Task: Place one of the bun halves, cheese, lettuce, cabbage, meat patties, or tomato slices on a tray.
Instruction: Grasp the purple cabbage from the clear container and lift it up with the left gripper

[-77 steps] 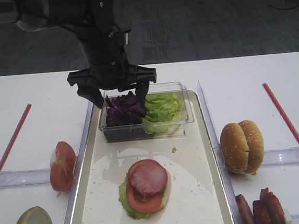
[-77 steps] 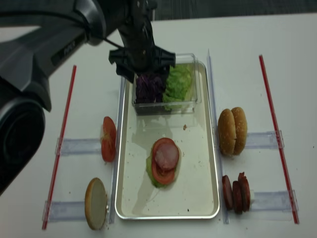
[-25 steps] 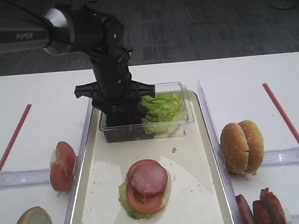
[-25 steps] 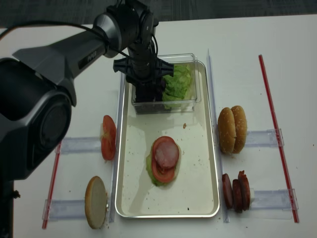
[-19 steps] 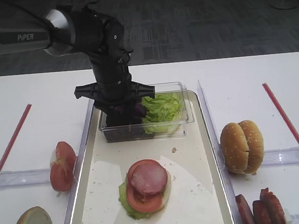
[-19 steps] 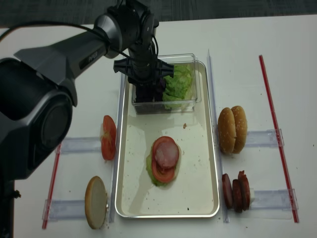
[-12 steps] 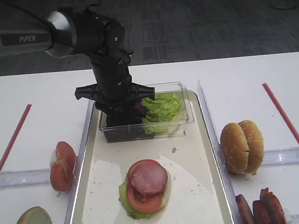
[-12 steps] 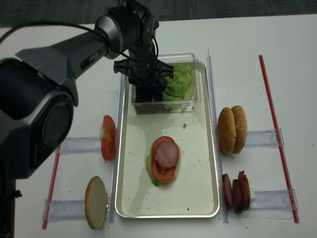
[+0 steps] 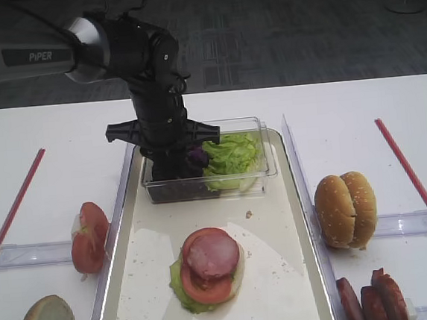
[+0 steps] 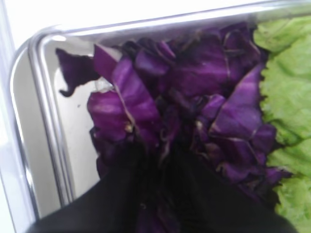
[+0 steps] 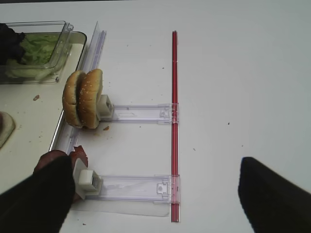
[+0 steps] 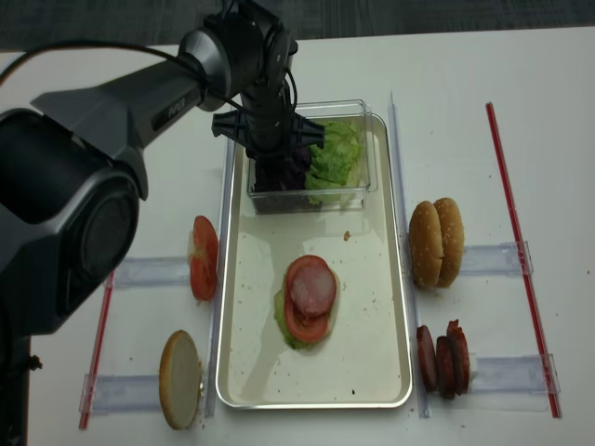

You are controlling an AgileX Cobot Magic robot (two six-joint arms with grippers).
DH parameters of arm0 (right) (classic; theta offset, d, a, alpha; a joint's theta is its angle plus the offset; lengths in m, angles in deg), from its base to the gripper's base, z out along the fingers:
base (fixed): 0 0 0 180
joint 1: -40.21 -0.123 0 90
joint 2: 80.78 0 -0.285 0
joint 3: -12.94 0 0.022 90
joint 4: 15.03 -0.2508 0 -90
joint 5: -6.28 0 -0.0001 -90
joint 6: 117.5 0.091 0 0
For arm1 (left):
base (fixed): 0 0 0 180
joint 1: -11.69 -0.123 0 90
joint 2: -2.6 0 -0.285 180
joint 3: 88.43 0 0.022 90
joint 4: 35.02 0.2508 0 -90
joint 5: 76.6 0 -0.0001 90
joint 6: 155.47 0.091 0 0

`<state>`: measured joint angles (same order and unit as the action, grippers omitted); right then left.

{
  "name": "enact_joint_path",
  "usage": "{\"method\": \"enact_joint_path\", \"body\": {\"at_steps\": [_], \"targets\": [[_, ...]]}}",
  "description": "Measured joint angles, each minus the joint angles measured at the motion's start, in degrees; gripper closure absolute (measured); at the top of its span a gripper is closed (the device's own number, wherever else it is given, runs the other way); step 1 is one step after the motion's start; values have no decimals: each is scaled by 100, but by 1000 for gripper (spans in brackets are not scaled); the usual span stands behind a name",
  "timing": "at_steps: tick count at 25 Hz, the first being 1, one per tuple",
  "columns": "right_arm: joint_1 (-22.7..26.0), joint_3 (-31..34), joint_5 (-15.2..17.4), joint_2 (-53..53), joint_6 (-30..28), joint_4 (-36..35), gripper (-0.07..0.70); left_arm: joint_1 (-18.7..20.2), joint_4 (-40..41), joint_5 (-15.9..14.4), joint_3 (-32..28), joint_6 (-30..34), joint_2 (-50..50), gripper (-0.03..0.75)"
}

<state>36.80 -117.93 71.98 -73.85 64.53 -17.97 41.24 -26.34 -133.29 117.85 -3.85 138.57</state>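
Reaching into the clear tub, left hand — fingers nearly together — pinching purple cabbage

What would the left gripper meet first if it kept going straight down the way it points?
The left gripper is already down in the cabbage; beneath that, probably the floor of the clear tub, though depth is unclear.

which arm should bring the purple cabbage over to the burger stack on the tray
Left. Its gripper is down in the clear tub, fingers closing into the cabbage. The right gripper hangs over bare table beyond the buns.
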Motion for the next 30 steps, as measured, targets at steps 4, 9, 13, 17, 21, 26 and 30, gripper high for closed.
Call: {"method": "enact_joint_path", "body": {"at_steps": [4,9,13,17,21,26,30], "targets": [[0,0,0,0,0,0,-60,0,-10,0,0,0,9,641],[0,0,0,0,0,0,-60,0,-10,0,0,0,9,691],[0,0,0,0,0,0,-60,0,-10,-11,0,0,9,705],[0,0,0,0,0,0,-60,0,0,-35,8,0,9,706],[0,0,0,0,0,0,-60,0,10,-82,8,0,-25,708],[0,0,0,0,0,0,-60,0,22,-599,348,88,-39,715],[0,0,0,0,0,0,-60,0,10,-969,809,134,-39,716]]}}
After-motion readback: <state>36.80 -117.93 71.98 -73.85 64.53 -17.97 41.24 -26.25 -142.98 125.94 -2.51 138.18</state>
